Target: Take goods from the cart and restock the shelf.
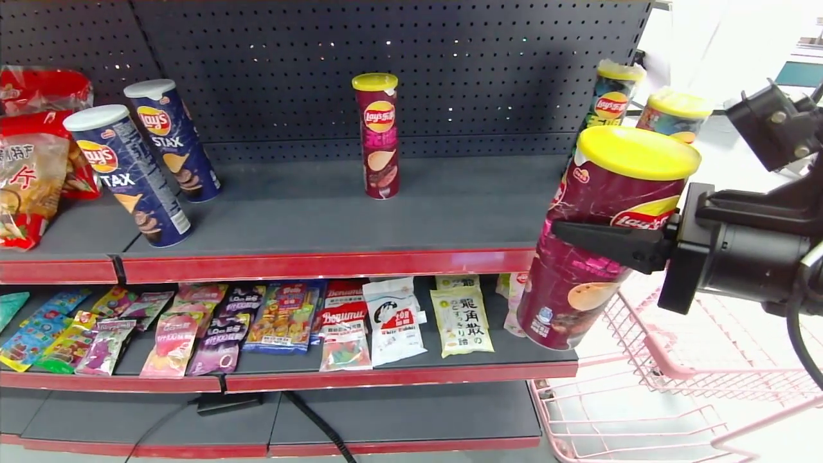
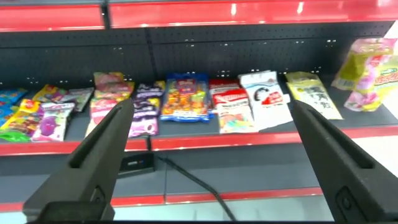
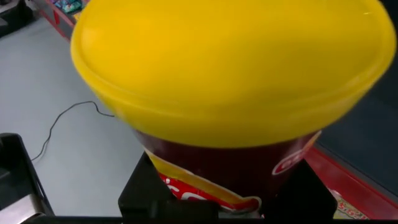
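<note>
— Where's the maroon, yellow-lidded can (image 1: 607, 186)?
— Right of frame, above the pink cart (image 1: 669, 373), right gripper (image 1: 595, 247) clamped around its middle, just beside the shelf (image 1: 321, 265).
— Left gripper (image 2: 208, 155)?
— Fingers wide apart, facing the snack bags (image 2: 186, 96).

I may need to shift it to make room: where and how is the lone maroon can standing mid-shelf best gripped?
Grip the maroon can around its mid-body, below the yellow lid, coming level from the front of the upper shelf. It stands upright with bare shelf on both sides, and the pegboard behind blocks a rear approach.
</note>
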You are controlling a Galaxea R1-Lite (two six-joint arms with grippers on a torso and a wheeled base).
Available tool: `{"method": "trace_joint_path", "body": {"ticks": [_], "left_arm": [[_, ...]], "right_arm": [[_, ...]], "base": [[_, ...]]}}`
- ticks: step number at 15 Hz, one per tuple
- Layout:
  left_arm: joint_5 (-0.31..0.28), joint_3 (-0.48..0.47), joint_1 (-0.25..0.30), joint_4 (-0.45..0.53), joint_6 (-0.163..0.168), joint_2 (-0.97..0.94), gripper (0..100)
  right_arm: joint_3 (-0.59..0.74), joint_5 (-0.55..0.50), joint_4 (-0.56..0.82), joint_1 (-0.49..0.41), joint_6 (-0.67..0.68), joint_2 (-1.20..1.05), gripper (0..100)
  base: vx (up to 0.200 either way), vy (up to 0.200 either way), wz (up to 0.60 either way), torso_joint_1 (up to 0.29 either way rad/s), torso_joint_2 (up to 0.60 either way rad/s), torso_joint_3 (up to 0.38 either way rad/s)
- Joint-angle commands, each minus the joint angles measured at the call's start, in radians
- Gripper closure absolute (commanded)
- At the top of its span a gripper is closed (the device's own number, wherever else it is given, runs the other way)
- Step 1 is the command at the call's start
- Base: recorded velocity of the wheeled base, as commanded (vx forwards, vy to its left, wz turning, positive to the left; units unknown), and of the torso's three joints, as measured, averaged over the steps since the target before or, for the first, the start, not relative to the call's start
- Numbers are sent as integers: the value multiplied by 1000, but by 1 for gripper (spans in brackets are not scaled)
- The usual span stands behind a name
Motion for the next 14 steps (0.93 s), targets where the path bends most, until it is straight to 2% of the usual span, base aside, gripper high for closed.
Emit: {"method": "trace_joint_path", "body": {"ticks": [1, 7, 10, 14], "left_arm": [[0, 0, 0, 0, 0, 1, 0], [0, 0, 0, 0, 0, 1, 0], [0, 0, 0, 0, 0, 1, 0], [0, 0, 0, 0, 0, 1, 0]], "right_arm": [[0, 0, -1, -9, 0, -13, 100], [4, 5, 1, -27, 0, -40, 100], [13, 5, 1, -27, -1, -43, 100], [21, 5, 1, -24, -1, -43, 100]], "base": [[0, 200, 0, 2, 12, 2], [0, 200, 0, -2, 2, 4], [0, 0, 0, 0, 0, 0], [200, 0, 0, -7, 4, 5]]}}
